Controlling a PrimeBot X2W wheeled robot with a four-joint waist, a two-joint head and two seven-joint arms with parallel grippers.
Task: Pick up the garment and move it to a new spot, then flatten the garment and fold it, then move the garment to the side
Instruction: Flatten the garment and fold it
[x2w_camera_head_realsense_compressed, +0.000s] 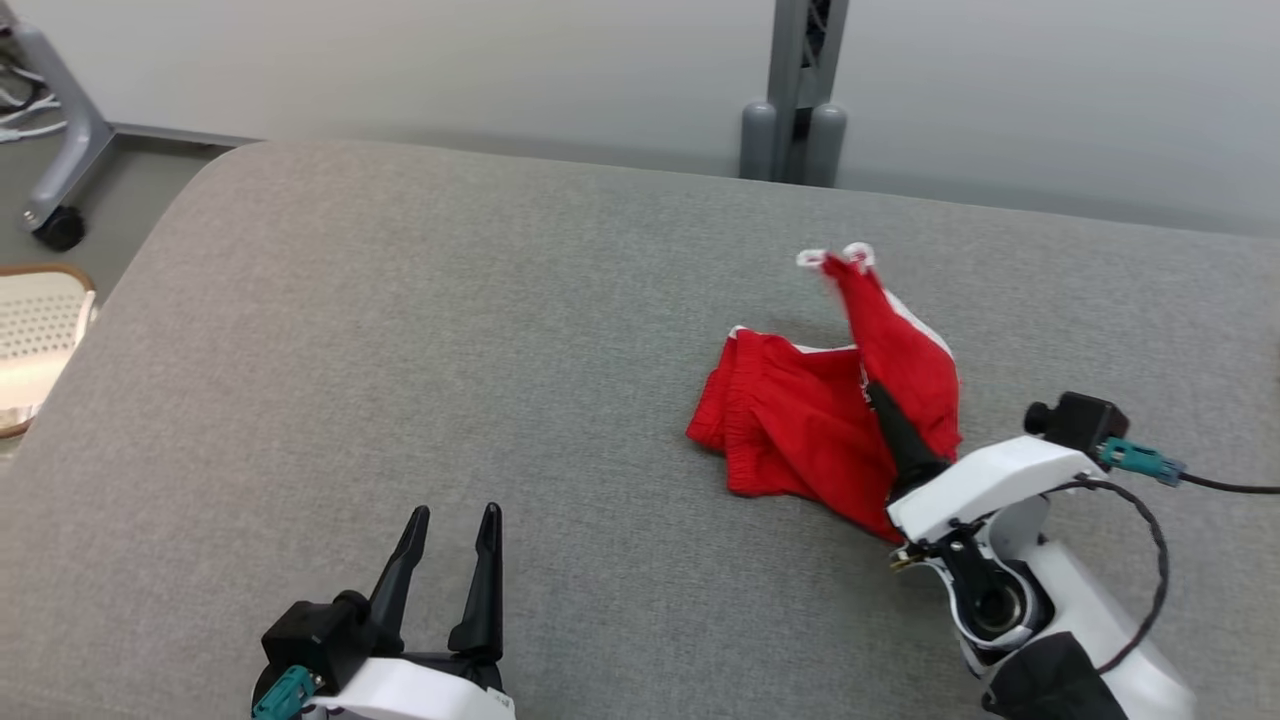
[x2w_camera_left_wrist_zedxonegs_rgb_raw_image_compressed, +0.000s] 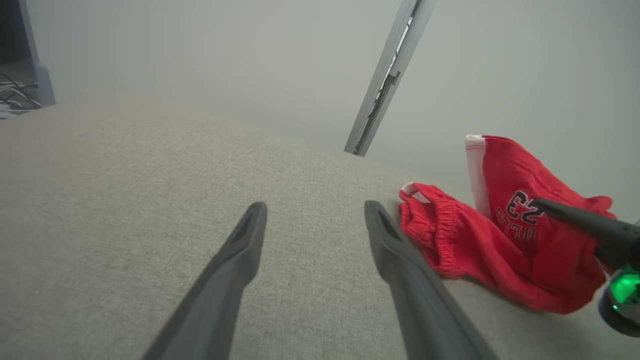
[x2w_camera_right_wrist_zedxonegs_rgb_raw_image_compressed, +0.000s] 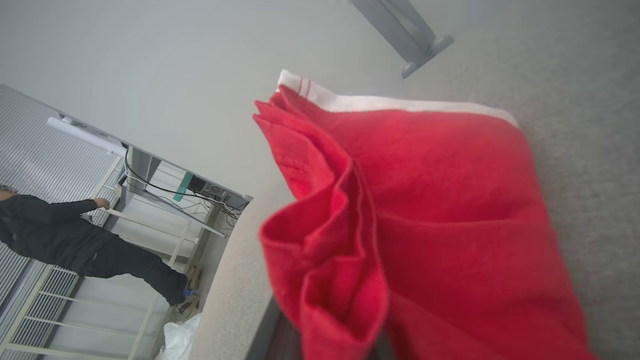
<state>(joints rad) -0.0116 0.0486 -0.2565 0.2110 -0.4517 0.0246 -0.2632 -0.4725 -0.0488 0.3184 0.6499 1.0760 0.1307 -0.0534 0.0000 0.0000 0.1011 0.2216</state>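
The garment (x2w_camera_head_realsense_compressed: 790, 420) is a pair of red shorts with white trim, lying crumpled right of centre on the grey padded table (x2w_camera_head_realsense_compressed: 400, 350). My right gripper (x2w_camera_head_realsense_compressed: 878, 392) is shut on a fold of it, and one leg stands pulled up above the rest. The left wrist view shows the garment (x2w_camera_left_wrist_zedxonegs_rgb_raw_image_compressed: 500, 240) with dark numbers on it and the right gripper (x2w_camera_left_wrist_zedxonegs_rgb_raw_image_compressed: 540, 204) pinching the cloth. Red cloth of the garment (x2w_camera_right_wrist_zedxonegs_rgb_raw_image_compressed: 425, 225) covers the fingers in the right wrist view. My left gripper (x2w_camera_head_realsense_compressed: 455, 515) is open and empty near the table's front left, well left of the garment. Its fingers (x2w_camera_left_wrist_zedxonegs_rgb_raw_image_compressed: 240, 250) stand apart above bare table.
A grey post (x2w_camera_head_realsense_compressed: 797, 90) rises behind the table's far edge. Off the table's left end are a wheeled grey frame (x2w_camera_head_realsense_compressed: 60, 150) and a pale perforated basket (x2w_camera_head_realsense_compressed: 35, 330). A person in dark clothes (x2w_camera_right_wrist_zedxonegs_rgb_raw_image_compressed: 75, 240) stands by a rack in the background.
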